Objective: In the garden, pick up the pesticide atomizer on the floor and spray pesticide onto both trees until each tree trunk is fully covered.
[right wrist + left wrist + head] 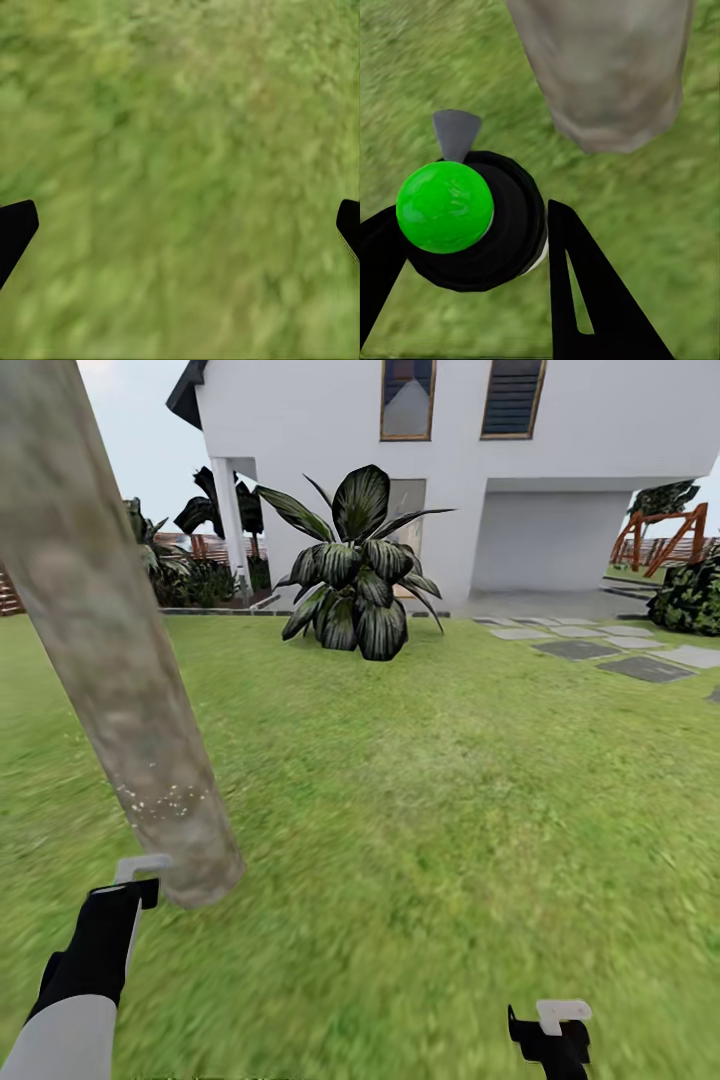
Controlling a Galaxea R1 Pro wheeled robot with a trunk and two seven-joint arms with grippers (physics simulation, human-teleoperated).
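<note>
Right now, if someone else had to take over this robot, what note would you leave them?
Left hand: shut on the pesticide atomizer, green cap up, nozzle toward the tree trunk.
Right hand: open, holding nothing, over the lawn.
Done: atomizer picked up; a few white pesticide specks near the trunk's base.
Left: most of this trunk is still bare; cover it, then spray the second tree.

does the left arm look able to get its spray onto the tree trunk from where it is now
Probably yes. The left tool holds the atomizer just short of the tree trunk, nothing between them, and white specks already dot the bark low down.
</note>
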